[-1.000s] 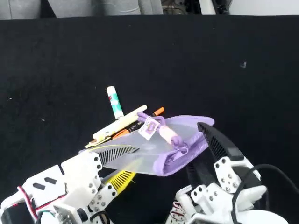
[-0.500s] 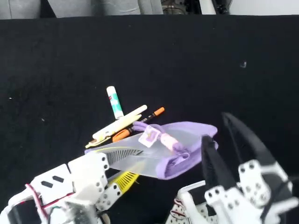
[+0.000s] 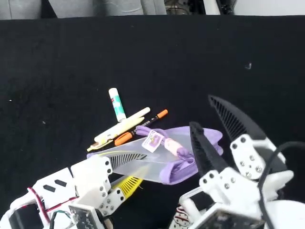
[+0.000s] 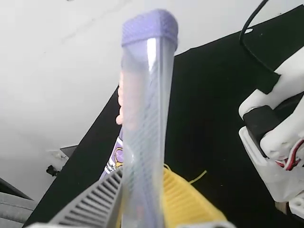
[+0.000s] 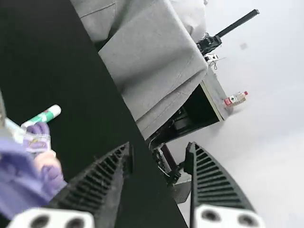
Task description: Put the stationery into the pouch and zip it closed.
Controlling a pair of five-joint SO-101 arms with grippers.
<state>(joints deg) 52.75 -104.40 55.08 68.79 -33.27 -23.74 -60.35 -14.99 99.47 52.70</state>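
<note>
The translucent pouch (image 3: 143, 164) with purple trim is held up over the table's front, a pink item (image 3: 172, 144) and a tag at its purple end. My left gripper (image 3: 125, 170) is shut on the pouch's near left edge, one black and one yellow finger on either side; the left wrist view shows the pouch (image 4: 145, 118) standing between them. My right gripper (image 3: 217, 133) hangs open above the pouch's right end, holding nothing. Behind the pouch lie a glue stick (image 3: 116, 104), a cream pen (image 3: 121, 126) and an orange marker (image 3: 153, 118). The glue stick (image 5: 42, 116) and pouch (image 5: 19, 190) are to the left of the right gripper (image 5: 159, 151).
The black table (image 3: 214, 62) stretches far back and to both sides. Grey fabric (image 5: 142, 61) and dark equipment stand past the table's far edge. The right arm's white body (image 4: 275, 137) sits close beside the left gripper.
My right gripper came off the pouch's right end and rose above it. The pouch's right end sank and flattened slightly. The left gripper kept its hold.
</note>
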